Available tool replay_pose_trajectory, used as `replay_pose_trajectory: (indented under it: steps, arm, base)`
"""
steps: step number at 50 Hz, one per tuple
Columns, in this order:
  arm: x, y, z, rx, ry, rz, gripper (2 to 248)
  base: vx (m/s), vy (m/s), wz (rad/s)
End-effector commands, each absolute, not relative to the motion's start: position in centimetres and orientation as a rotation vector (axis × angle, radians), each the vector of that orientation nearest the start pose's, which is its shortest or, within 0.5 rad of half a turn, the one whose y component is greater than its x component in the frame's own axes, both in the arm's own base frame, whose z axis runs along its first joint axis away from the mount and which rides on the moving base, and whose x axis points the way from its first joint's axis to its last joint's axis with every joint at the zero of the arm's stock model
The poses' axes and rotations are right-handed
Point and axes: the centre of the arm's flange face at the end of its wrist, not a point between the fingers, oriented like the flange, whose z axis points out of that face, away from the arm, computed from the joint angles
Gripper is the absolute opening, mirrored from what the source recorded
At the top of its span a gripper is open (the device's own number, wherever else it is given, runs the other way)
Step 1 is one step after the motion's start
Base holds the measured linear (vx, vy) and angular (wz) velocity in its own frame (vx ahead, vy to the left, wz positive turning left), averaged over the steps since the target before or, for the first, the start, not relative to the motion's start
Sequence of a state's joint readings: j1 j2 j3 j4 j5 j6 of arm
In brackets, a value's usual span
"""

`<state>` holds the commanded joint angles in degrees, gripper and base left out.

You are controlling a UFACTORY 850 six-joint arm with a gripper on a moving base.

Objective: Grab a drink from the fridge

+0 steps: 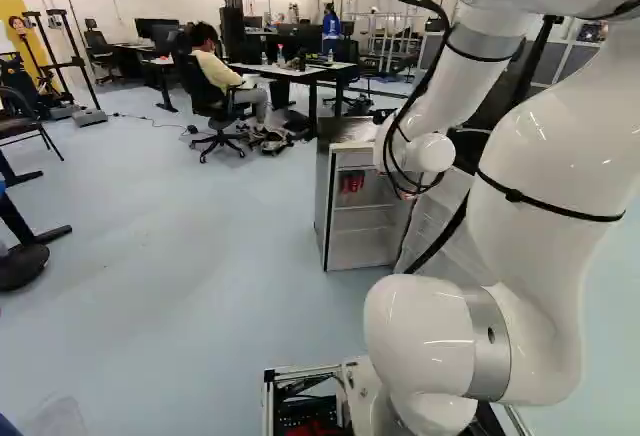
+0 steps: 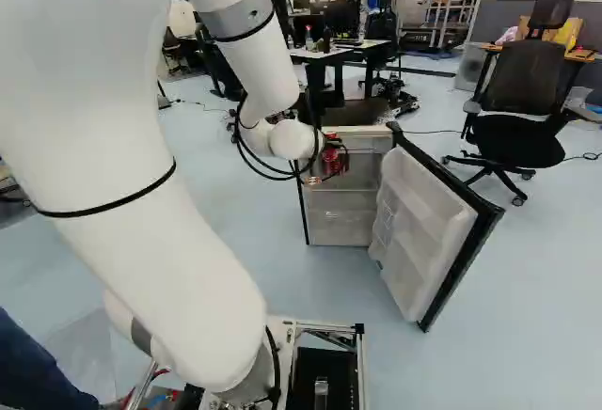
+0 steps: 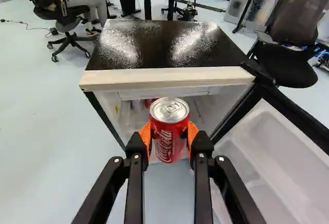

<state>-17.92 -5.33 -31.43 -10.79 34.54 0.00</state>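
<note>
At the left of the right base view, the arm (image 2: 132, 156) is reaching toward the fridge (image 3: 164, 78). The gripper (image 3: 168, 137) is grasping the red drink can (image 3: 169, 129), its orange pads (image 3: 145, 135) bearing on opposite sides. The can is standing upright in this grip at the fridge's open front; full clearance of the compartment is not showing. The can is probably carrying a full load, making it fairly heavy for its size. Its thin wall is likely resisting moderate pressure but risking dents under excess force; condensation may be making it slippery. The mid-body is offering the best hold. Rightward, the door (image 2: 423, 227) is standing open.
</note>
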Motion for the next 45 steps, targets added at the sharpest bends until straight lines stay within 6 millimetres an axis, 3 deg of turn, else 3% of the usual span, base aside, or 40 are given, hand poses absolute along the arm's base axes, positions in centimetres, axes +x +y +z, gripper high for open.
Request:
replay_pose_trajectory:
  steps: [22,45]
  arm:
    - [43.6,-12.5,41.5,-2.803,0.112,-1.721,92]
    - [47.3,-12.6,43.7,-2.756,0.074,-1.799,92]
  base:
    - [0.000,0.000,0.000]
    - [0.000,0.000,0.000]
